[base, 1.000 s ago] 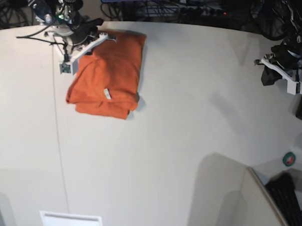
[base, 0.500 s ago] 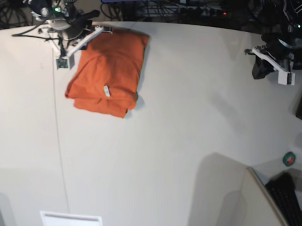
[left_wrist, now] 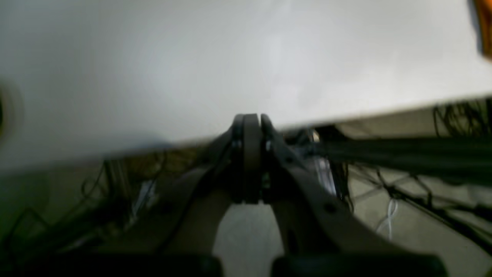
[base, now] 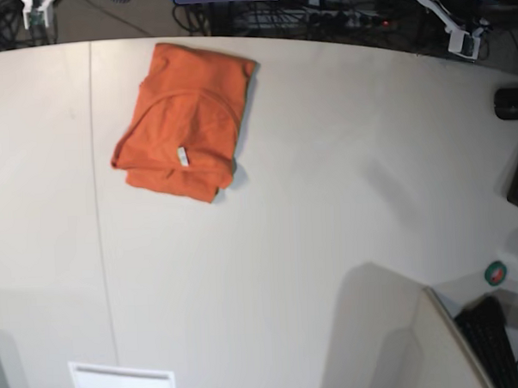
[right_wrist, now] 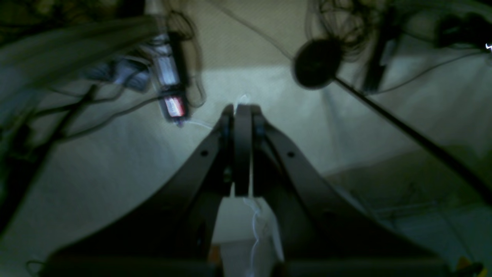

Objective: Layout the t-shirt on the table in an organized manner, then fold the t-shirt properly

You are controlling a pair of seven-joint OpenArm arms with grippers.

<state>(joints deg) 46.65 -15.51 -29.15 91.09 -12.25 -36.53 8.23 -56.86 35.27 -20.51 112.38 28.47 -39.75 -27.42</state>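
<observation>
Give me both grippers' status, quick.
Left gripper: closed, holding nothing.
Right gripper: closed, holding nothing.

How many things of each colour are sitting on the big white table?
Orange: 1, the folded t-shirt
Black: 2, dark objects near the table's edge, too unclear to tell what they are
Green: 1, a small round thing at the edge, possibly just off the table
Total: 4
</observation>
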